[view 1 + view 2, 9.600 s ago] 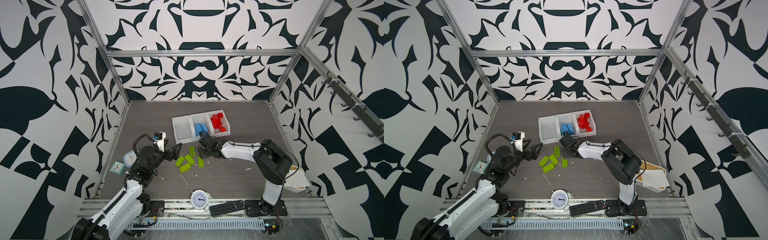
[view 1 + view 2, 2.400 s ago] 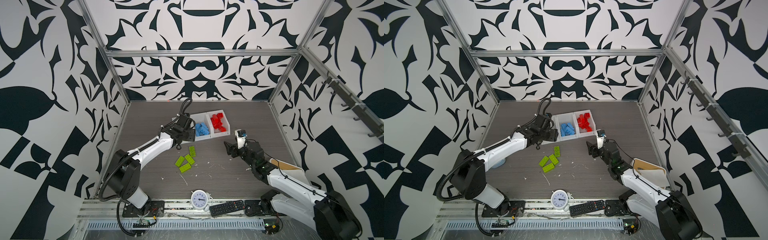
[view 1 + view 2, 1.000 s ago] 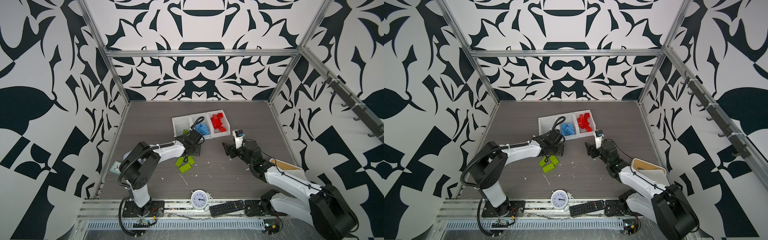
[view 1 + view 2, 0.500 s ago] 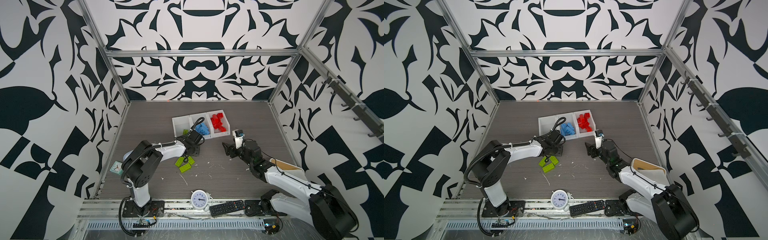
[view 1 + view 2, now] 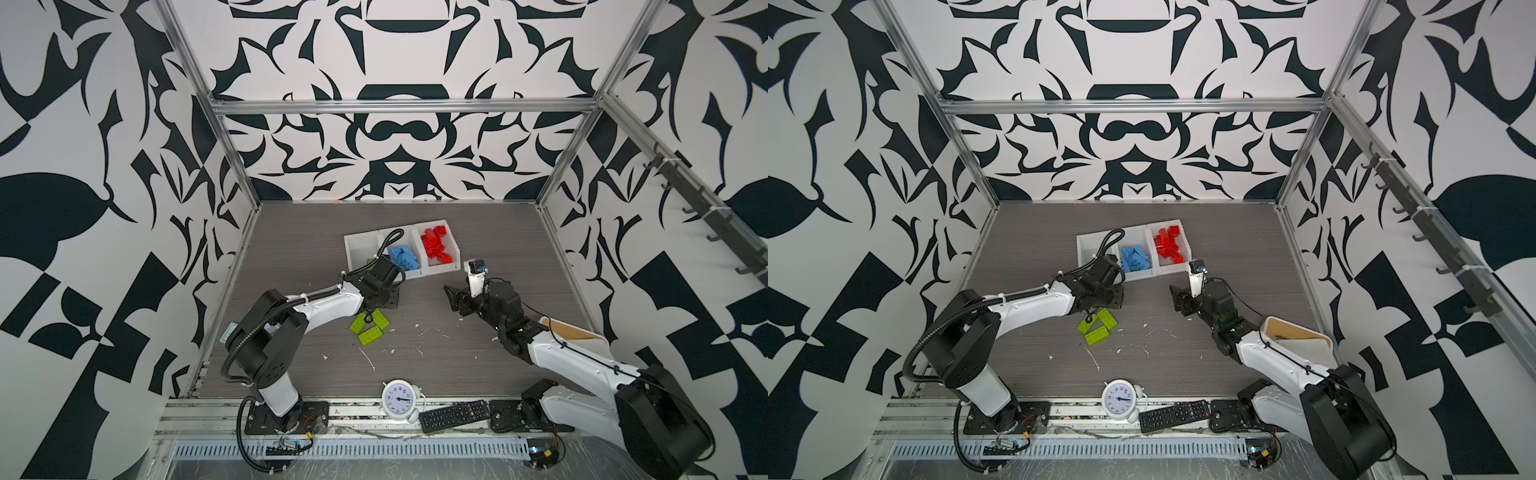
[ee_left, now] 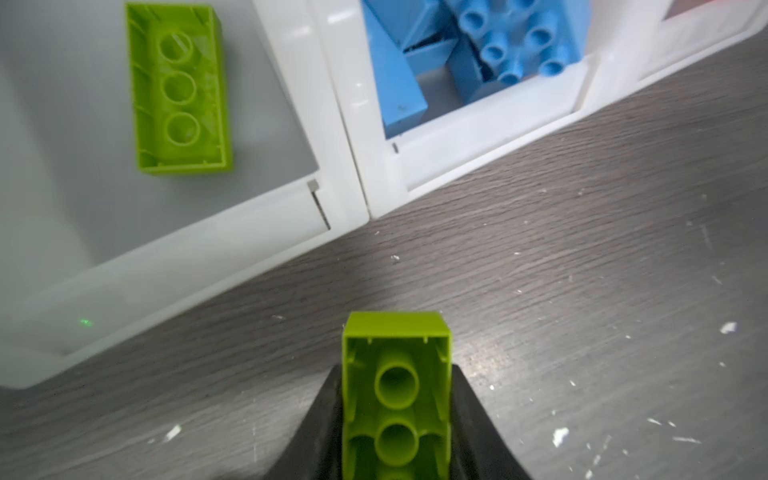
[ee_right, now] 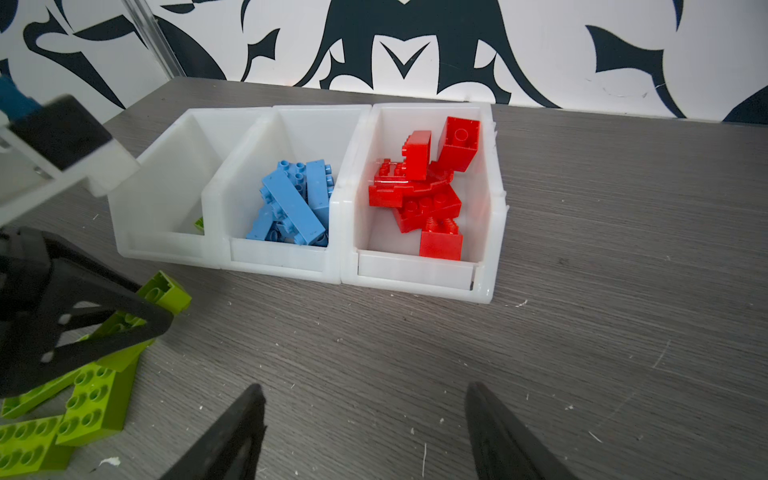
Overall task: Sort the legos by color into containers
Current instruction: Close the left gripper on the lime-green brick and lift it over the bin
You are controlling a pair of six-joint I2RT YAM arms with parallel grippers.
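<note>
Firmly, left fingers (image 6: pixel 320 428) pinch a green brick (image 6: pixel 397 390) across its long walls; likely light, rigid, slick, best held mid-length. Right fingers (image 7: pixel 232 436) gape, empty.

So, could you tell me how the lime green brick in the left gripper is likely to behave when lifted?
The lime green brick looks like rigid moulded plastic, so it should stay stiff. Its underside is hollow, so it is probably light. The fingers clamp its smooth side walls, so it might slip or pivot slightly.
</note>
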